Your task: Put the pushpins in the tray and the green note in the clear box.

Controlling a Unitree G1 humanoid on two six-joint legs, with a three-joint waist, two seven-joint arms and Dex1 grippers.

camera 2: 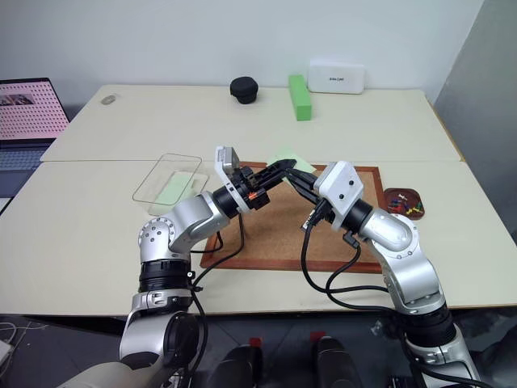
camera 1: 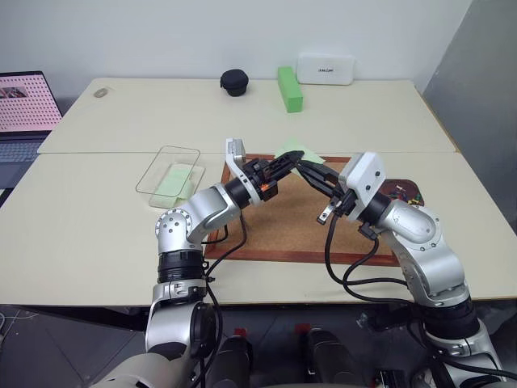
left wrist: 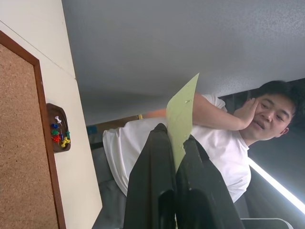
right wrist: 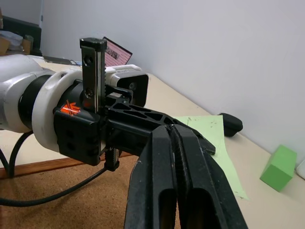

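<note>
Even, soft light falls from overhead onto my pale cream bench [camera 1: 97, 242], leaving faint shadows under my arms. No glare on it. In my left wrist view a bright strip light [left wrist: 276, 183] glows, and the nearest black fingers [left wrist: 157, 191] look soft.

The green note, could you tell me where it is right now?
The green note is pinched in the left gripper, held above the corkboard's far edge, beside the right gripper.

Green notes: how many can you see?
2. One green note is pinched in the left gripper above the corkboard; another green note lies in the clear box.
</note>
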